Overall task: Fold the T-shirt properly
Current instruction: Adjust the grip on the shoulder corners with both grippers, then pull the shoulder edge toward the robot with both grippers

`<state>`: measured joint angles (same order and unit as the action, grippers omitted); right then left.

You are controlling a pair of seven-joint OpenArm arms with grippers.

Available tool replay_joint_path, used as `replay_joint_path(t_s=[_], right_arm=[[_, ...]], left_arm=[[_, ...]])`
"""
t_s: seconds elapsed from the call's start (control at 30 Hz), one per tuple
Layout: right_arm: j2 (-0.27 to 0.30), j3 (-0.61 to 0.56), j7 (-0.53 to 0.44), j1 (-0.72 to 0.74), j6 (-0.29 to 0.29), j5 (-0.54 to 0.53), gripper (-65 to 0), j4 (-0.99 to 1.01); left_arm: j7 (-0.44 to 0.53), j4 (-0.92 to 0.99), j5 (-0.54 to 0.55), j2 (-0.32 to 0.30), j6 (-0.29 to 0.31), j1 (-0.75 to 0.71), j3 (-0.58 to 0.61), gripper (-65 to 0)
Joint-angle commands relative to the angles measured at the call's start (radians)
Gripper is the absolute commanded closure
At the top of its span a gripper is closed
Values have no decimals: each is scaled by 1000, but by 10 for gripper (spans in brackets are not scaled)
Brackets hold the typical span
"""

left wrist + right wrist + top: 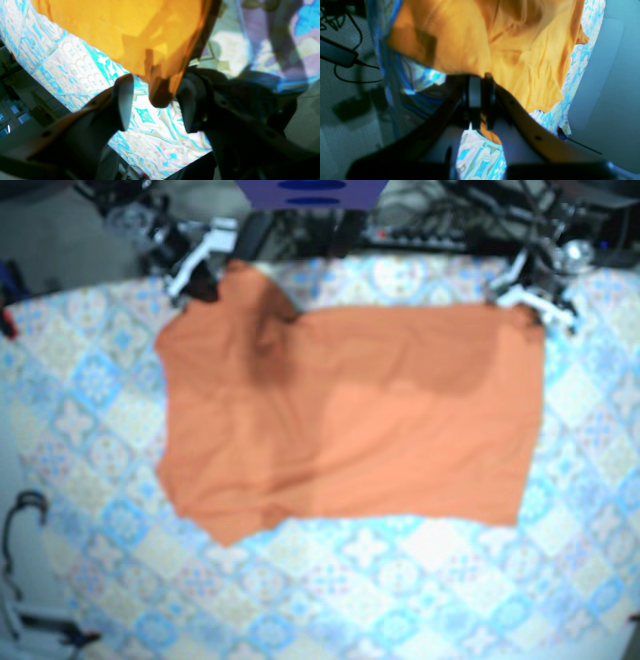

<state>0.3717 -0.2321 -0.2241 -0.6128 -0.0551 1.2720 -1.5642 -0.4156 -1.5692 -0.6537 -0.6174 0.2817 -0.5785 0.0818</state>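
Left wrist view, left gripper (155, 105): part open. A corner of the orange T-shirt (120, 30) hangs between its fingers (123, 102), but they do not squeeze it.
Left wrist view, under the shirt: the blue patterned table cover (75, 65).
Right wrist view, right gripper (482, 100): closed tight. It looks like it pinches the shirt's edge, and some orange shows below it.
Base view, T-shirt: spread flat on the table cover, with a gripper at each far corner.
Base view, done: it looks laid out flat. Darker patches may be one fold, but it is too blurry to tell.
Base view, left to do: I think most of the folding.
Base view, boxes or baskets: none seen.
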Motion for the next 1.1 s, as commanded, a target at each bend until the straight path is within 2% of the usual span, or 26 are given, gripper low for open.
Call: replay_joint_path(t_s=[0.0,0.43,0.53,0.7,0.73,1.0,1.07], right_arm=[[10,3,-8,-5,16,-12,-27,-11],[10,3,-8,-5,16,-12,-27,-11],[10,3,-8,-5,16,-12,-27,-9],[10,3,-8,-3,16,-12,-27,12],[10,3,-8,-3,16,-12,-27,15],[10,3,-8,-3,16,-12,-20,17],[10,4,-8,-3,16,-13,0,17]], left_arm=[[-1,-3,-4,-16,-11,7,-7,-301],[-2,0,-5,-19,-11,35,-7,-296],[-2,0,-4,-19,-11,35,-4,-225],[-2,0,-5,-17,-11,35,-6,-21],[-4,0,-10,-17,-11,35,-6,0],[-4,0,-13,-14,-12,32,0,0],[-4,0,-13,-14,-12,32,0,0]])
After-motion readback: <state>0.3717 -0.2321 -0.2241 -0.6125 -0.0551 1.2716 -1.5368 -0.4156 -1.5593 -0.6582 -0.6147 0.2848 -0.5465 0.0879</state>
